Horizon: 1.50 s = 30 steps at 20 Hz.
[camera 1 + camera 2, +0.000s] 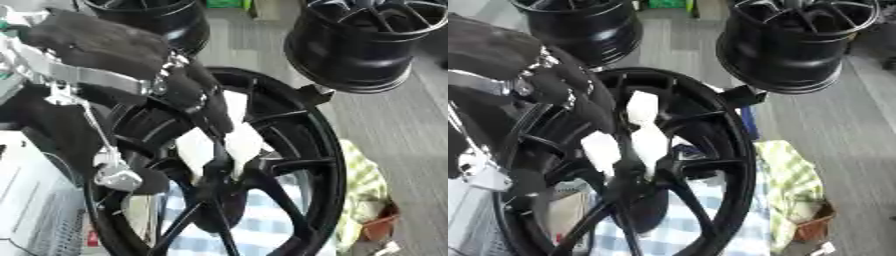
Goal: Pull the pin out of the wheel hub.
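A large black spoked wheel hub (pixel 328 150) stands close in front of me and fills the middle of both views. My left arm comes in from the upper left, and my left hand (pixel 188 87), black, reaches into the wheel and is over its upper left part. The spot where the spokes meet is below the hand, with white blocks standing by it, but I cannot make out the pin or any hold on it. My right hand shows in neither view.
Two more black rims stand behind, one at the upper right (pixel 363 45) and one at the upper left (pixel 162 20). A blue-and-white checked cloth (pixel 262 220) lies under the wheel. To the right lie a green checked cloth (pixel 789 185) and a small orange container (pixel 381 226).
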Available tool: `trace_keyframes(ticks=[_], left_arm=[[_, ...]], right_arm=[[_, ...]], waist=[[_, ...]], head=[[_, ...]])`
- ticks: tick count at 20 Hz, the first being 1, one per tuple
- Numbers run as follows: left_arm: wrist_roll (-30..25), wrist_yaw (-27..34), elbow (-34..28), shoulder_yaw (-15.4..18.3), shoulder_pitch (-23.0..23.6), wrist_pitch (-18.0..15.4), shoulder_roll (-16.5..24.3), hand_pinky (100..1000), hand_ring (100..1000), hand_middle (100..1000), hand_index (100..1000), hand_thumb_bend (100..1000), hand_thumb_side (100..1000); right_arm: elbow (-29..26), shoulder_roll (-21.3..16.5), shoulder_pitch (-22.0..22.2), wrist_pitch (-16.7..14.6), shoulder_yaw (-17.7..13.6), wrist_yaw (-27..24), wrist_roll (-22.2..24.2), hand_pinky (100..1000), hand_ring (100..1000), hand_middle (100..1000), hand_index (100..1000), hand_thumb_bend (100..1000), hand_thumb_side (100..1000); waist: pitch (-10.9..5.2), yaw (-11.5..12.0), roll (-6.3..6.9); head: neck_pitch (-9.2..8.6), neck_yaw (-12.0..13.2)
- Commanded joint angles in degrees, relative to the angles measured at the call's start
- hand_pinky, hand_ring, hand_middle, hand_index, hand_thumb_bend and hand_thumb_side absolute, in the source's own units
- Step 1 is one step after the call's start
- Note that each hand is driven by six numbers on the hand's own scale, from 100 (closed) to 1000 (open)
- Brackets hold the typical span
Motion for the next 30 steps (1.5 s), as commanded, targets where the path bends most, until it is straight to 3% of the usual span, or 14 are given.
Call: trace_keyframes(ticks=[1,6,11,17,30], left_arm=[[-0.9,-0.2,-0.3,-0.2,-0.5,-1.4,0.2,886,903,792,903,325,379],[-0.9,-2.1,-0.3,-1.3,-0.3,-3.9,0.9,884,899,797,901,356,366],[-0.9,-3.7,-0.3,-0.5,1.1,-5.8,2.1,908,917,833,913,383,273],[-0.9,-8.0,-0.3,-0.3,2.4,-8.2,2.1,928,933,841,911,394,252],[1.0,-16.6,-0.3,-1.0,6.3,-5.5,1.9,907,915,831,922,419,224]], right_arm=[[-0.6,-0.9,-0.7,0.0,-0.4,0.5,-0.4,754,669,666,770,100,285],[-0.6,-0.8,-0.6,0.0,-0.3,0.5,-0.5,754,669,666,770,100,285],[-0.6,-0.6,-0.5,0.0,-0.3,0.6,-0.6,754,669,666,770,100,291],[-0.5,-0.3,-0.2,0.0,-0.3,0.3,-1.0,754,668,665,770,100,298],[-0.4,0.5,0.3,-0.4,-0.4,-0.4,-1.7,754,667,664,768,100,310]], waist=[[-0.88,0.1,-0.06],[-0.86,0.0,0.03],[-0.77,-0.1,0.05],[-0.63,-0.2,-0.02],[-0.38,-0.4,-0.05]], head=[[-0.47,0.3],[-1.1,0.2],[-1.53,-0.2],[-1.7,-0.4],[-2.42,-1.2]])
